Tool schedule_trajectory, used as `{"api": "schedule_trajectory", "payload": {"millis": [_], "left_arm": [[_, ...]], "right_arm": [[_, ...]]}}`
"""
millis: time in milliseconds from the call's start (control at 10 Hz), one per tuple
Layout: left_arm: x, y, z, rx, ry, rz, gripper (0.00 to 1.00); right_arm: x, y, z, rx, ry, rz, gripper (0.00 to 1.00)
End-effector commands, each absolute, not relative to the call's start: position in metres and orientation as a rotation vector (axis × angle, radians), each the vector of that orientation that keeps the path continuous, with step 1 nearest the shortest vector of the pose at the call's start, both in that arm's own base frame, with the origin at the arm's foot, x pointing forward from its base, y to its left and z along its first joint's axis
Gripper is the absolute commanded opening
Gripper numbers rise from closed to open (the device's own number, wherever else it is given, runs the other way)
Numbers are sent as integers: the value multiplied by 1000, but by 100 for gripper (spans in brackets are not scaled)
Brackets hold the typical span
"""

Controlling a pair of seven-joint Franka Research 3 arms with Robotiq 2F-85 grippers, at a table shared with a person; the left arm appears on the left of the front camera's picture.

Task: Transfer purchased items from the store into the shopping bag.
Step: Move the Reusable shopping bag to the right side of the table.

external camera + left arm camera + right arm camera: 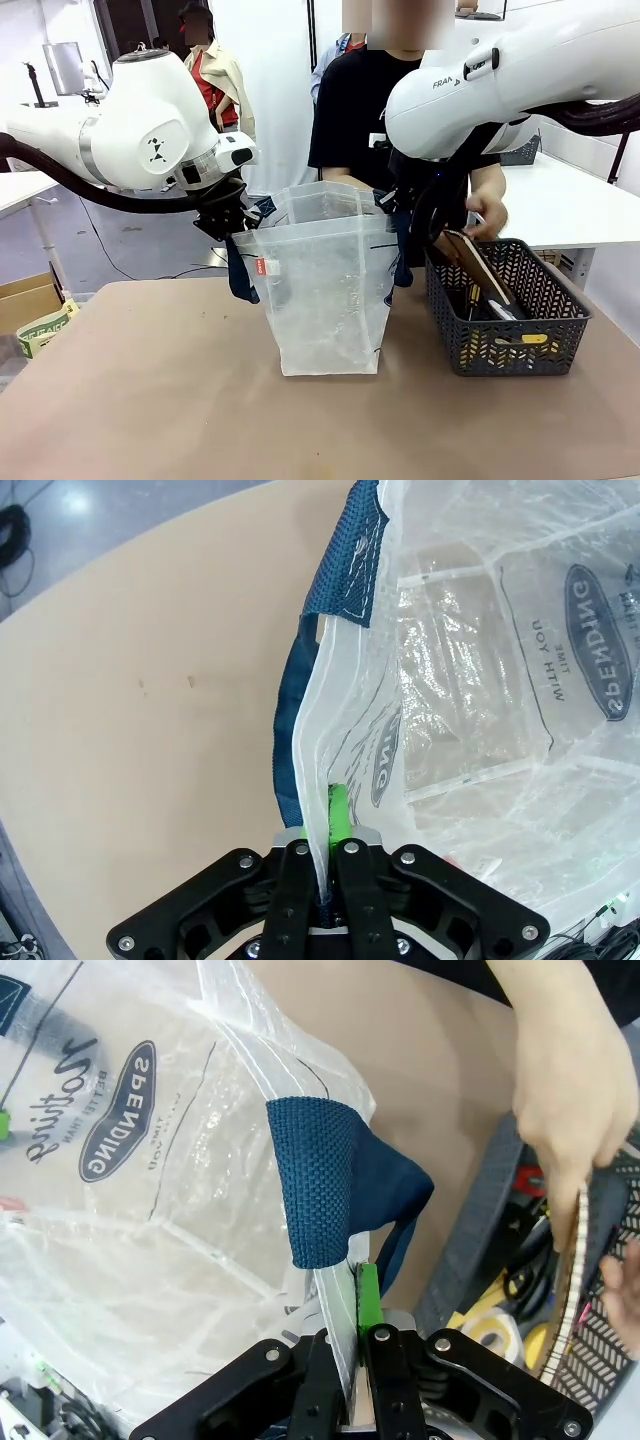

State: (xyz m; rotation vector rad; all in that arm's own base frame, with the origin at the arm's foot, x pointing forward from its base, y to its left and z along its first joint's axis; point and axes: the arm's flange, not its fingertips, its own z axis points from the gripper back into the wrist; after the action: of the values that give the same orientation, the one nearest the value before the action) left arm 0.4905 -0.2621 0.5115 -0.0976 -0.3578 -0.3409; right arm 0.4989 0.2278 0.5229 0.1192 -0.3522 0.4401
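Observation:
The translucent white shopping bag (320, 300) stands upright at the table's middle, its mouth held apart. My left gripper (235, 225) is shut on the bag's left rim, pinching the plastic (325, 845) beside a navy strap handle (340, 570). On the opposite rim my right gripper (395, 205) is shut too, under the other navy handle (325, 1180). Right of the bag sits the dark grey store basket (510, 340). A person's hand (487, 212) lifts a tan flat box (478, 265) out of it. A yellow piece (522, 339) and other items lie inside the basket.
The brown tabletop (150, 400) stretches in front and to the left of the bag. The person stands at the far side behind the bag and basket. A cardboard box (30, 310) sits on the floor at the left, and a white table (570, 200) stands behind at the right.

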Motion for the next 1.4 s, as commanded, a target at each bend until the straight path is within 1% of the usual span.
{"api": "schedule_trajectory", "payload": {"millis": [0,1300], "left_arm": [[490,-260,513,-102,-363,-326,0],[490,-260,513,-102,-363,-326,0]], "right_arm": [[500,225,524,119,-354,436,0],[500,225,524,119,-354,436,0]]}}
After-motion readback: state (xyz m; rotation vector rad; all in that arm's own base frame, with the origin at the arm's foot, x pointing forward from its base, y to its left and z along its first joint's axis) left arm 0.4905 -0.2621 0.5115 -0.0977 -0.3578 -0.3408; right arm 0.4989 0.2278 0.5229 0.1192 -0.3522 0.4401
